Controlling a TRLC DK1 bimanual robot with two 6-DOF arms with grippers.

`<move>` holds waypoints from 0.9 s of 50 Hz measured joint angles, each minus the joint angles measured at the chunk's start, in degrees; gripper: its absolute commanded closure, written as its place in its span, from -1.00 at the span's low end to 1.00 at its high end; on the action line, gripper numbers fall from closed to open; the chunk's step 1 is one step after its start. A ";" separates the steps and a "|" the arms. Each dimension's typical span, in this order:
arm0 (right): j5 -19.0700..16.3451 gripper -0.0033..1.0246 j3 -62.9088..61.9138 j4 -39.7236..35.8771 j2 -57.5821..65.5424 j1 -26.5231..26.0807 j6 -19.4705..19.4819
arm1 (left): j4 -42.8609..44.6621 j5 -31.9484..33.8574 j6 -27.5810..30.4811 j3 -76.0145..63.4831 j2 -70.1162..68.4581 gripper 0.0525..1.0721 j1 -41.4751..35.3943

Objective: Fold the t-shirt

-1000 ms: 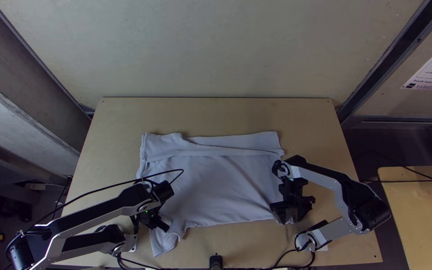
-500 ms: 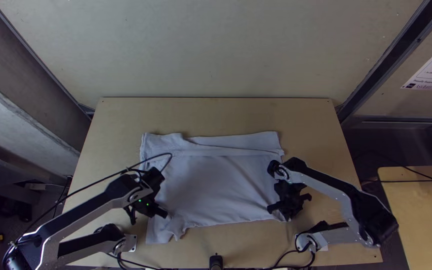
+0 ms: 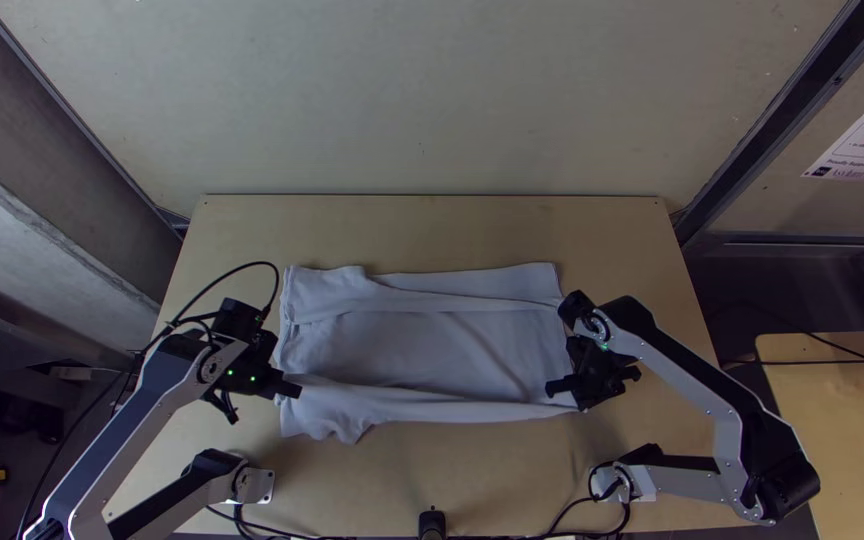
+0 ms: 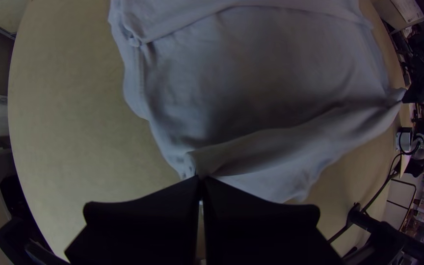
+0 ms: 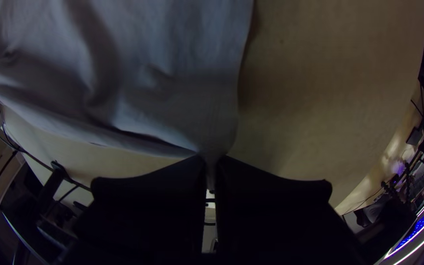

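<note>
Pale wall [image 3: 422,110] behind a light wooden table [image 3: 422,228]. On the table lies my white t-shirt [image 3: 422,345], spread wide, with a folded band along its far side. Its near edge [image 3: 462,410] is lifted and stretched between both grippers. My left gripper [image 4: 200,177] has its fingers pressed together on one corner; my right gripper [image 5: 212,159] is likewise closed, pinching the opposite corner. I judge the next fold is beginning. Both pinches look shallow, so pulling too hard could slip a corner free; unequal travel could skew the fold, and slack beside the left grip could bunch underneath.
</note>
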 measured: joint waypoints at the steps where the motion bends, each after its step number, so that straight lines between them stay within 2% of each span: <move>1: 0.20 0.94 0.44 0.04 0.00 -0.31 0.00 | -0.11 0.00 0.61 0.15 0.00 0.94 0.68; 12: 1.29 0.94 9.29 0.09 1.42 -1.75 0.44 | 0.37 0.00 3.56 4.24 2.03 0.94 3.28; 31: 2.38 0.94 22.95 0.52 13.14 -5.11 0.48 | 5.62 0.00 8.04 16.68 14.49 0.94 5.90; 45: 3.30 0.94 31.54 1.36 20.96 -7.30 0.46 | 8.41 0.20 11.47 20.81 21.55 0.94 8.02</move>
